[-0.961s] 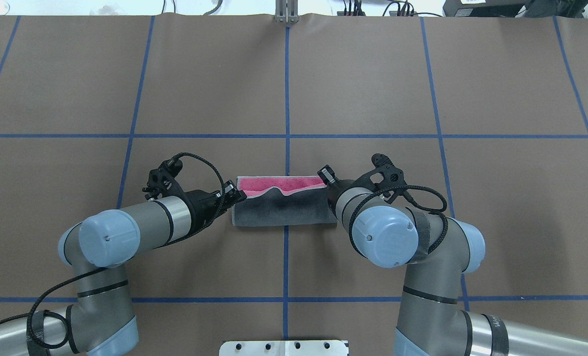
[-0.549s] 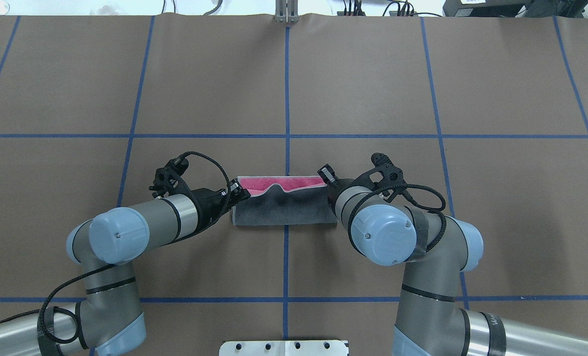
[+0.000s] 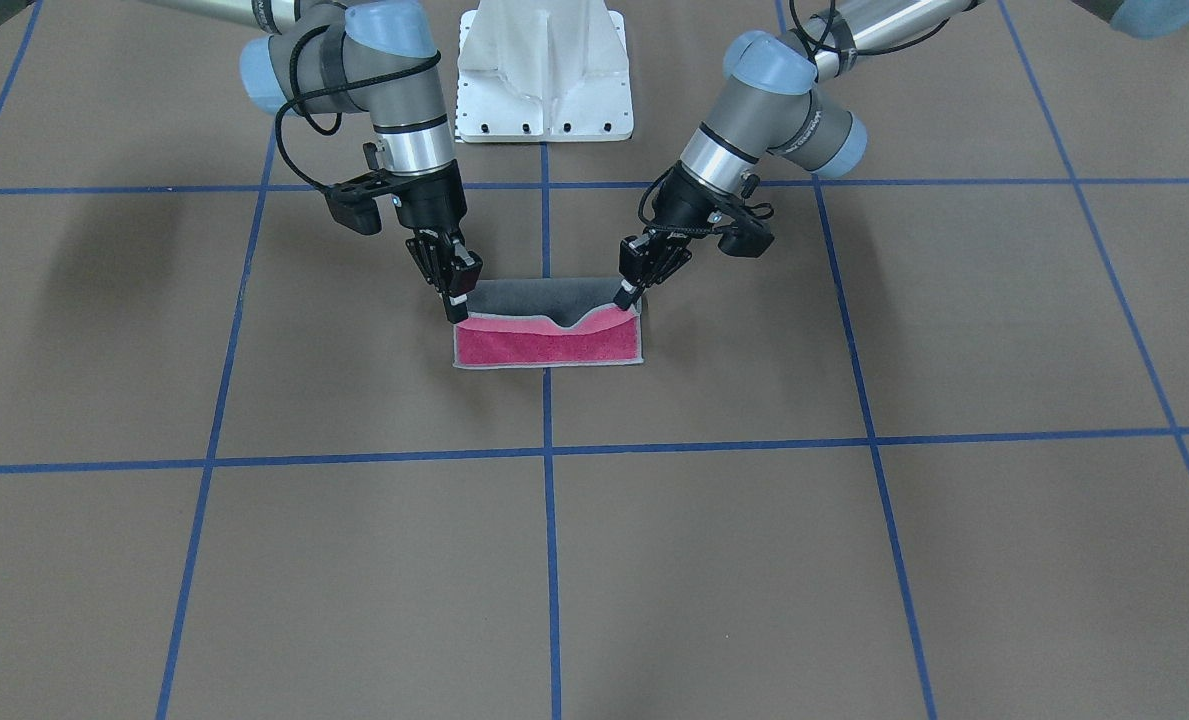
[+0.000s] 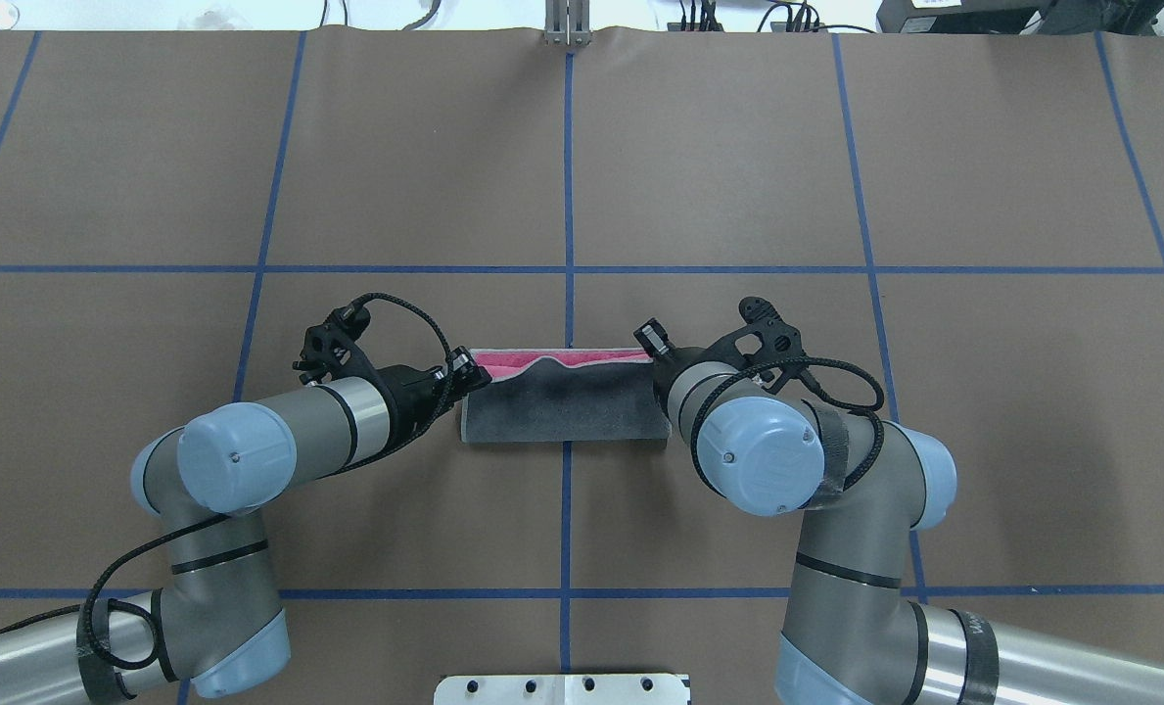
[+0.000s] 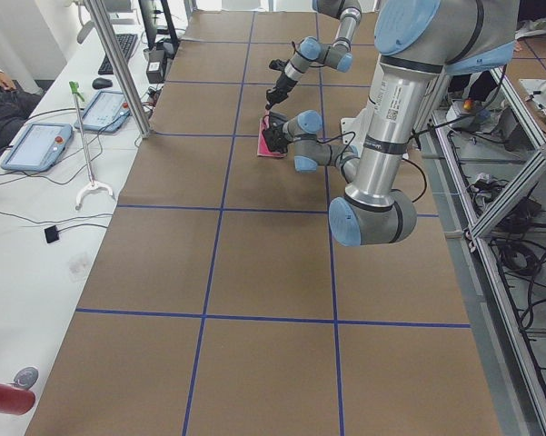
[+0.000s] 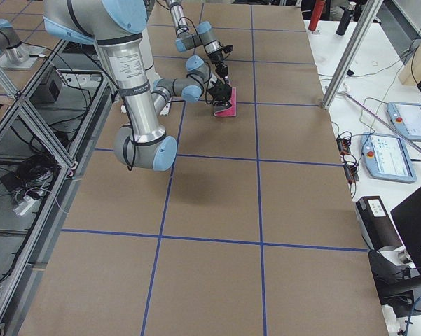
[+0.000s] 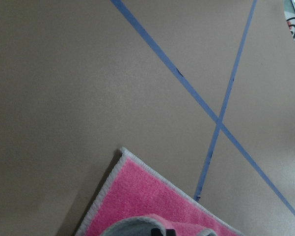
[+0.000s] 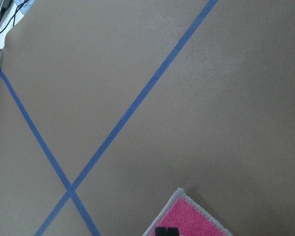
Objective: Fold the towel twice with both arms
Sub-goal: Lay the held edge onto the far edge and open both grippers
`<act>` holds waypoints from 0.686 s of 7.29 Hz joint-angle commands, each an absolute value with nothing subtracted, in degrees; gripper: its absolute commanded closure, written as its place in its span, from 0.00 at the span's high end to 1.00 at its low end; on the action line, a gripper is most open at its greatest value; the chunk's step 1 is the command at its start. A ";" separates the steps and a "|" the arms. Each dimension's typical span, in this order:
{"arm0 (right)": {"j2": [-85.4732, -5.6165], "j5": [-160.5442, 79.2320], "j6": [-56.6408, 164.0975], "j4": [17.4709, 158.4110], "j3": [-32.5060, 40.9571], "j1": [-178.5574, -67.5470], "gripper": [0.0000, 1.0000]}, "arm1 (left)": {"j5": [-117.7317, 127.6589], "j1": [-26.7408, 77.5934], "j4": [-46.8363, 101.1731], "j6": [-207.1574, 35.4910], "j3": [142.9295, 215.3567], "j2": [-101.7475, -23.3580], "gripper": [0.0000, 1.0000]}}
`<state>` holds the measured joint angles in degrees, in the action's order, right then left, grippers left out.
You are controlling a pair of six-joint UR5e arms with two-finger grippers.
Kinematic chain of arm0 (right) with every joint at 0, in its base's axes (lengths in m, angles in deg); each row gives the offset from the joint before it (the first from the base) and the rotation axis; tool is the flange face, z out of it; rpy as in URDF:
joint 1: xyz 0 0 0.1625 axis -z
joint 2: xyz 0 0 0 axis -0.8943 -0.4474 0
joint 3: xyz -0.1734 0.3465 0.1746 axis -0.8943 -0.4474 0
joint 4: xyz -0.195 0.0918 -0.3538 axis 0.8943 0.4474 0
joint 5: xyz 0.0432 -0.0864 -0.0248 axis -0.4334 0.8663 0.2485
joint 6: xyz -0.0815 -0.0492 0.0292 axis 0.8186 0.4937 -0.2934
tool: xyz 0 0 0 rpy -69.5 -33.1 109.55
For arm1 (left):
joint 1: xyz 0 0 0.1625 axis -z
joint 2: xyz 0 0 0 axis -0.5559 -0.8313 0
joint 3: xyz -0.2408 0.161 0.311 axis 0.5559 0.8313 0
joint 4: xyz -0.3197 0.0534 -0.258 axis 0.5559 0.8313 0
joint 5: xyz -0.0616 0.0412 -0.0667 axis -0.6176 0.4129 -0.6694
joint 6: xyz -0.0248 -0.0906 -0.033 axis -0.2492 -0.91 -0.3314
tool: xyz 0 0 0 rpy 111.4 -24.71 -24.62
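Note:
The towel [image 4: 562, 406] lies at the table's middle, its grey face turned over on top, with a narrow pink strip [image 4: 591, 357] showing along the far edge. In the front-facing view the pink part [image 3: 549, 345] lies nearest the camera, with the grey flap [image 3: 544, 295] behind it. My left gripper [image 4: 474, 377] is shut on the flap's left corner. My right gripper [image 4: 652, 357] is shut on its right corner. Both hold the flap's edge slightly above the pink face. The front-facing view shows the left gripper [image 3: 629, 295] and the right gripper [image 3: 457, 305]. The wrist views show pink corners [image 7: 142, 196] [image 8: 191, 219].
The white bolted pedestal [image 3: 544, 70] stands behind the towel at the robot's base. Blue tape lines [image 4: 568, 196] cross the brown table cover. A side bench with tablets [image 5: 36, 145] runs along the table's far side.
Both grippers have carried the grey flap's edge farther from the robot, so the visible pink strip has grown narrower. The left arm's elbow has shifted slightly right.

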<state>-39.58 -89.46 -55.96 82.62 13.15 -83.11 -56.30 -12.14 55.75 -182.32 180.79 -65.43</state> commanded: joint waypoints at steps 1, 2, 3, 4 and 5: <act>-39.20 -89.53 -51.11 82.56 12.48 -83.37 0.37 | -56.30 -11.97 55.73 -182.11 180.20 -65.46 0.51; -38.93 -89.62 -47.06 82.56 12.22 -83.55 0.99 | -56.56 -11.45 55.82 -179.85 179.50 -65.46 1.00; -38.58 -91.53 -46.67 82.65 12.30 -84.77 1.00 | -56.65 -11.27 55.82 -176.87 179.49 -65.89 1.00; -38.23 -94.25 -44.49 82.56 12.48 -85.56 1.00 | -57.60 -11.01 55.82 -176.75 179.58 -65.90 1.00; -38.23 -96.01 -42.90 82.56 12.83 -86.79 1.00 | -61.18 -9.96 55.82 -176.66 179.75 -65.90 1.00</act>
